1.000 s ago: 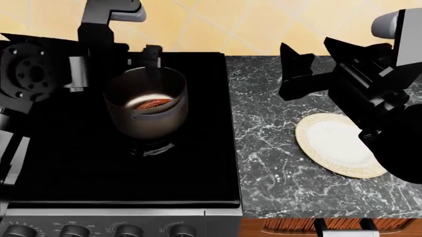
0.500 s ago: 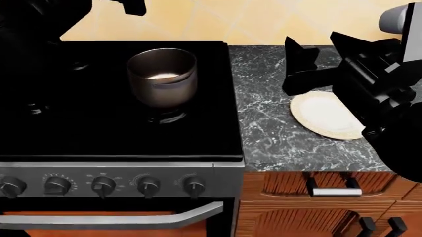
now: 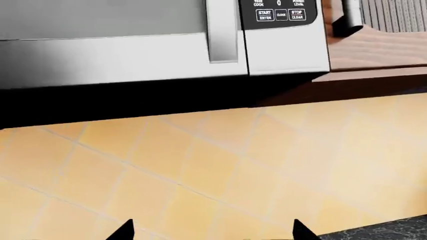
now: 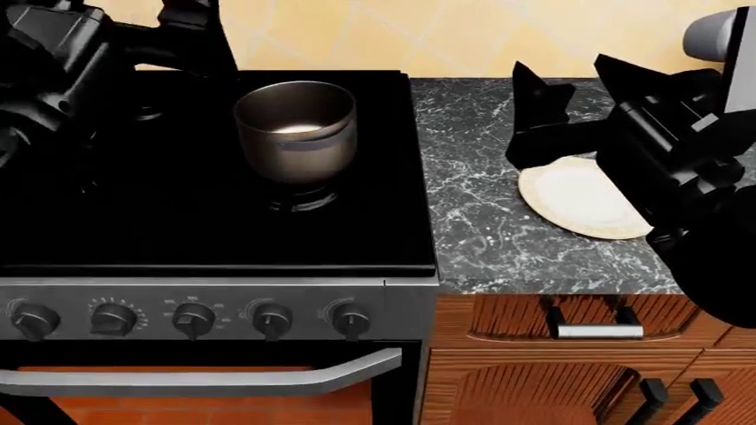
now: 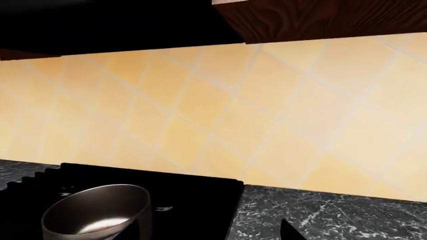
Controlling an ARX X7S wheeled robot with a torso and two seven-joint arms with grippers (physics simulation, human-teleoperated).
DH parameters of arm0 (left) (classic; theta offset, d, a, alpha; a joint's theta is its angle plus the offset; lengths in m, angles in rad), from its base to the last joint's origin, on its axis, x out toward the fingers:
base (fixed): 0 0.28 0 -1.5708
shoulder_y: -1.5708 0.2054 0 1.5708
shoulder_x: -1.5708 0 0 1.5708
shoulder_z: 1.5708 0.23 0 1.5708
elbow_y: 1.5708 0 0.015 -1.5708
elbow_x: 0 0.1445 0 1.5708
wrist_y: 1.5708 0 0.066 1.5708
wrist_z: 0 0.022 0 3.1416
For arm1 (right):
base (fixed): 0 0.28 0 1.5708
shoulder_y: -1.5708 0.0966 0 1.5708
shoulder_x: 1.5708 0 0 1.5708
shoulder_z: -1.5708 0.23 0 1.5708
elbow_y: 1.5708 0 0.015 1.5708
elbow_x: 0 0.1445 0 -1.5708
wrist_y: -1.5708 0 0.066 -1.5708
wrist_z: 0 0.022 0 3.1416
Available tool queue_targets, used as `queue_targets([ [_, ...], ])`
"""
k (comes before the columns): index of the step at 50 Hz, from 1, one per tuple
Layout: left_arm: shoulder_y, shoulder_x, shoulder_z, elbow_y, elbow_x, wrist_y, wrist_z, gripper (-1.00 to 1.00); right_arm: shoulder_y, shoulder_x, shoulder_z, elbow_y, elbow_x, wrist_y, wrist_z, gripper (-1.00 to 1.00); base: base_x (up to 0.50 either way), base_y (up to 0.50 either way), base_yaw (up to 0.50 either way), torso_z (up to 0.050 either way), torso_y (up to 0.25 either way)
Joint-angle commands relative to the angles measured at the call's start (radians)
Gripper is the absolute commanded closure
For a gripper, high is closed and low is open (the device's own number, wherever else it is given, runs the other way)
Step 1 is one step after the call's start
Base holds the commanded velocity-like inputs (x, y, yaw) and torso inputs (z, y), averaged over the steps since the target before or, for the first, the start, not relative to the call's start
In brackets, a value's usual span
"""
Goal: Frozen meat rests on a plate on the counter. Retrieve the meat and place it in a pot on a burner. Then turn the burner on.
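The steel pot (image 4: 296, 133) stands on a burner (image 4: 297, 198) of the black stovetop; it also shows in the right wrist view (image 5: 97, 212). The frozen meat is not visible; the pot's wall hides its floor. The cream plate (image 4: 576, 202) lies bare on the dark marble counter (image 4: 484, 212), partly behind my right arm. My left gripper (image 4: 195, 22) is raised at the stove's far left, behind and left of the pot, open and empty, facing the tiled wall (image 3: 212, 232). My right gripper (image 4: 575, 84) hangs open and empty above the counter, just behind the plate.
A row of knobs (image 4: 193, 319) runs along the stove's front, above the oven door handle (image 4: 201, 381). Wooden drawers with a metal handle (image 4: 597, 332) sit under the counter. A microwave (image 3: 167, 40) hangs above the yellow tiled backsplash (image 5: 233, 110).
The head view has dropped back and down, so the stove's knobs and oven door now show. My left gripper has lifted away from the pot toward the far left.
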State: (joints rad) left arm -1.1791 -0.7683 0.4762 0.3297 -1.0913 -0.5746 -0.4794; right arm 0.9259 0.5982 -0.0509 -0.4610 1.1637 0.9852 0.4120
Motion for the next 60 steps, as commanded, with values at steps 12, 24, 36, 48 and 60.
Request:
queue_targets([
  [12, 0.951, -0.142, -0.090, 0.348, 0.507, 0.704, -0.087, -1.00, -0.016, -0.022, 0.022, -0.023, 0.013, -0.035, 0.027, -1.00, 0.00, 0.00, 0.00, 0.000, 0.000],
  [24, 1.228, -0.117, -0.033, 0.253, 0.676, 1.028, 0.011, -1.00, -0.015, -0.042, 0.017, -0.028, 0.002, -0.054, 0.042, -1.00, 0.00, 0.00, 0.00, 0.000, 0.000],
  [36, 1.292, -0.078, 0.021, 0.097, 0.672, 1.178, 0.123, -1.00, -0.008, -0.055, 0.010, -0.042, -0.003, -0.069, 0.044, -1.00, 0.00, 0.38, 0.00, 0.000, 0.000],
  [48, 1.295, -0.081, 0.022, 0.084, 0.660, 1.178, 0.130, -1.00, -0.016, -0.059, 0.008, -0.055, 0.000, -0.076, 0.052, -1.00, 0.00, 0.50, 0.00, 0.000, 0.000],
  [60, 1.284, -0.086, 0.024, 0.090, 0.649, 1.156, 0.133, -1.00, -0.031, -0.051, 0.031, -0.072, 0.029, -0.078, 0.071, -1.00, 0.00, 0.48, 0.00, 0.000, 0.000],
])
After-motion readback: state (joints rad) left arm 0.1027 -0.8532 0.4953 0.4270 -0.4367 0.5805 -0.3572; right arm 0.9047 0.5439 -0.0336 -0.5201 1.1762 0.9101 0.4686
